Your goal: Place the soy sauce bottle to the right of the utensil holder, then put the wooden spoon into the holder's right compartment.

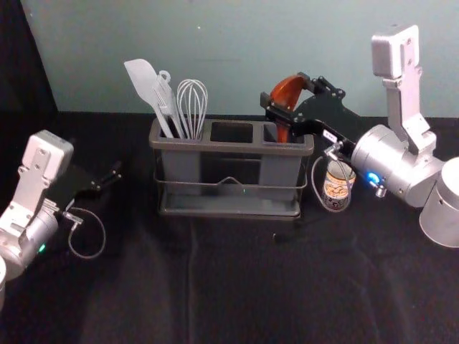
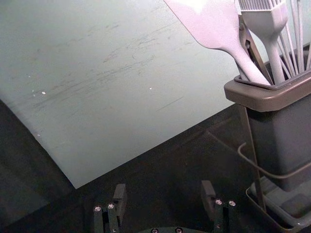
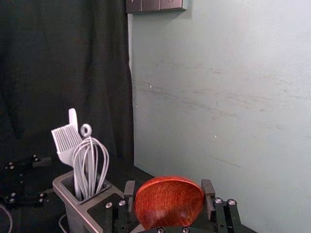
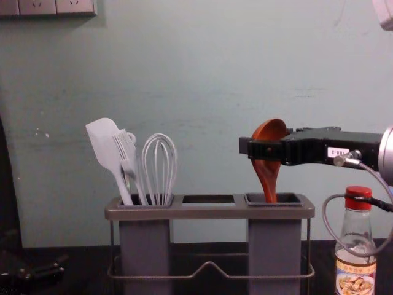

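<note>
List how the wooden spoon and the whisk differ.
The wooden spoon is reddish-brown with a solid bowl; the whisk is pale grey with open loops. The spoon is between the fingers of the right pincer; the whisk stands clear of it. Both point handle-down into the holder.

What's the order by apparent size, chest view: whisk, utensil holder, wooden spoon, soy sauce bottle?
1. Utensil holder
2. Soy sauce bottle, base cut off by the view's edge
3. Wooden spoon and whisk: too alike to rank; the right gripper crosses the spoon, and the holder hides both lower ends.
</note>
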{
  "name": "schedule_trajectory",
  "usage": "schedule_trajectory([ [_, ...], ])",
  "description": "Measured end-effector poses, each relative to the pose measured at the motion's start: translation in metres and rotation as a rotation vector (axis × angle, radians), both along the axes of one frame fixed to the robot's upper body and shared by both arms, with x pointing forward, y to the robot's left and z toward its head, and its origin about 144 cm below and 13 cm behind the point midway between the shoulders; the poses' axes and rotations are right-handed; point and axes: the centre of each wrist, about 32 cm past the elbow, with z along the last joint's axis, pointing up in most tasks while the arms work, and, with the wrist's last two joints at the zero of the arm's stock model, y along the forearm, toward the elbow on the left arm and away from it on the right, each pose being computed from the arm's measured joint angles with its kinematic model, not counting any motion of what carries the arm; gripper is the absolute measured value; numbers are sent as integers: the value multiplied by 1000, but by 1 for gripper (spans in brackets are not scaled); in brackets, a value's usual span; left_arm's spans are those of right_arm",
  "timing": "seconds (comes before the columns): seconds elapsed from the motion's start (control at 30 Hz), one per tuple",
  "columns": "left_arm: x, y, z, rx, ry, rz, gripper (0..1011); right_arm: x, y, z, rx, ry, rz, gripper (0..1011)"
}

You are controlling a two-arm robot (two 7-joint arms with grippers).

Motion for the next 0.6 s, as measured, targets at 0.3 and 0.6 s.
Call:
schedule_trajectory([
  [0.3, 0, 0, 0, 0, 0, 0, 1005, 0, 0, -5, -6, 15, 4, 838],
  [0.6, 0, 0, 0, 0, 0, 0, 1005, 0, 0, -5, -6, 16, 6, 838],
])
